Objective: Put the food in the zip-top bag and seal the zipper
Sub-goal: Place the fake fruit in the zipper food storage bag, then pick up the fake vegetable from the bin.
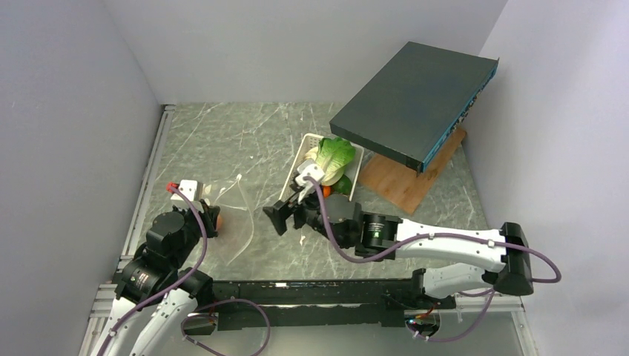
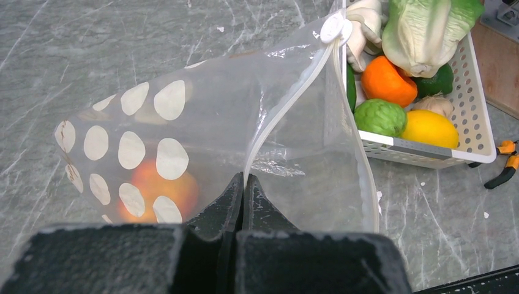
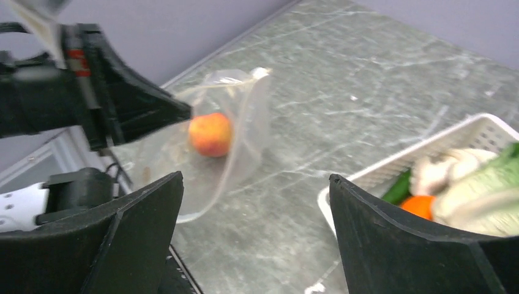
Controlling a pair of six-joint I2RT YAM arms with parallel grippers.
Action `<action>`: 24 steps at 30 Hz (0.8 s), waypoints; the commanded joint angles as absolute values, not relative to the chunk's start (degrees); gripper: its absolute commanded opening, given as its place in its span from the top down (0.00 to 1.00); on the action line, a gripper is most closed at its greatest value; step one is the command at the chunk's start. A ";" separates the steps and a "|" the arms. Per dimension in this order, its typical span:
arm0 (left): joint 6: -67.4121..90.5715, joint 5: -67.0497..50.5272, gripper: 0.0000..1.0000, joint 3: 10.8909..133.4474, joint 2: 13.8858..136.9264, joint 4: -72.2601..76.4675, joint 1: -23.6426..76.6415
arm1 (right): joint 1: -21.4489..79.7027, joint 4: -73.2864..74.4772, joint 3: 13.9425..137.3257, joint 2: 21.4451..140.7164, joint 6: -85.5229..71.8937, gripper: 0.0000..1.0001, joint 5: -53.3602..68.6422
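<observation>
My left gripper (image 2: 244, 184) is closed tight, its two black fingers pinching the middle of one side of the zipper (image 2: 287, 101), the whitish strip along the mouth of the zip-top bag (image 2: 202, 122). From my fingertips the strip runs away to a round white tab (image 2: 336, 27) at the bag's far corner. The bag hangs from my left gripper over the marble table (image 2: 73, 43) with its dotted face to the left and its mouth gaping open to the right. Inside it, behind the white dots, sits the peach (image 2: 156, 190). My right gripper (image 3: 256, 184) is spread wide, with nothing between its fingers (image 3: 138, 236). In the top view it sits high over the table, between the bag's mouth and the white slotted basket (image 2: 474, 73). The basket stands just beyond the bag's far corner and holds the rest of the food. The leafy lettuce (image 2: 422, 30) lies on top beside the white mushroom (image 2: 366, 24), with the orange (image 2: 387, 81) and the dark green vegetable (image 2: 437, 79) under it. The bumpy green fruit (image 2: 380, 116) and the yellow lemon (image 2: 431, 128) lie nearest me. Orange-handled pliers (image 2: 505, 164) lie on the table just right of the basket. Past the basket, a dark flat box (image 1: 415, 100) leans tilted over a wooden board (image 1: 404, 184).
</observation>
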State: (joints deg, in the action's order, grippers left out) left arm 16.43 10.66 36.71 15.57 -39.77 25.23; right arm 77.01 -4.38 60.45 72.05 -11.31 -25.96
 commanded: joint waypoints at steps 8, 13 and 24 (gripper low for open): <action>17.58 12.44 1.00 37.66 15.83 -37.72 25.47 | 60.54 10.89 58.07 73.37 -19.44 0.20 -22.31; 17.49 12.28 1.00 37.77 16.16 -37.78 25.47 | 58.97 19.90 64.16 82.15 -30.15 0.22 -24.75; 17.63 12.30 1.00 37.73 16.05 -37.90 25.51 | 58.90 31.52 75.93 99.94 -48.16 0.17 -34.10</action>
